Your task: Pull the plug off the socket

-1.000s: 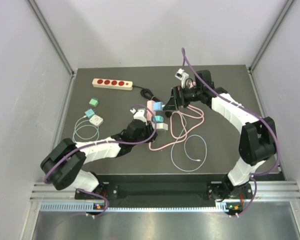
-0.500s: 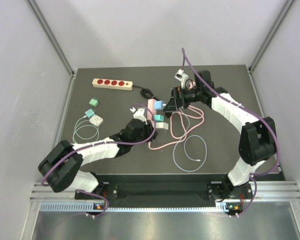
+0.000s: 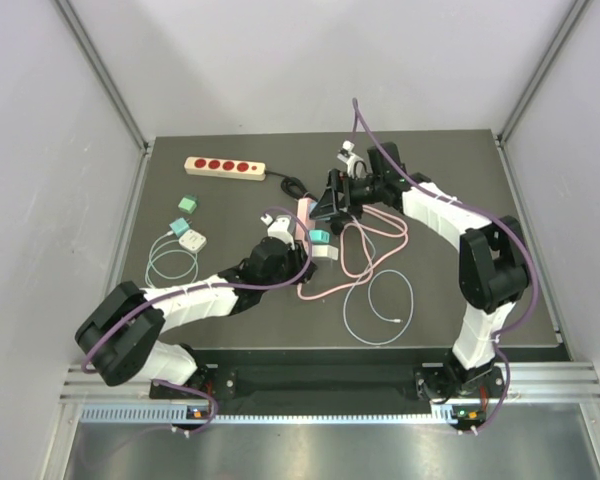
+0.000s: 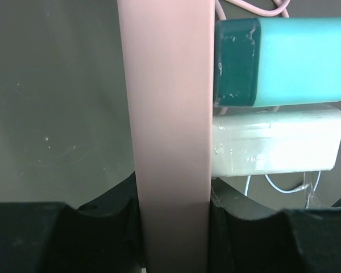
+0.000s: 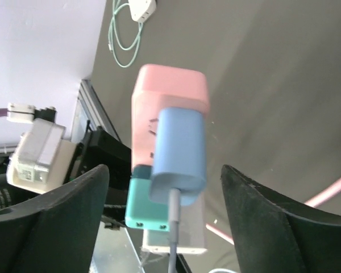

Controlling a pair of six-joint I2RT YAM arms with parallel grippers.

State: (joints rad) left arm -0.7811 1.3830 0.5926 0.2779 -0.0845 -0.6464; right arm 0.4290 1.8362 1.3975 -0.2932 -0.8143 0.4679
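Note:
A pink socket strip lies mid-table, and my left gripper is shut on its near end; the left wrist view shows the strip pinched between the black jaws of my left gripper. A light-blue plug with a white cable sits in the socket strip, next to a teal plug and a white plug. My right gripper is open and straddles the blue plug, with gaps on both sides. From above, the right gripper covers that plug.
A beige strip with red sockets lies at the back left. A small teal adapter and a white charger with a coiled cable sit at the left. A pink cable and a white cable loop lie right of the strip.
My right gripper has moved left over the blue plug, now hiding it from above, and its jaws have narrowed a little. The left arm has held still.

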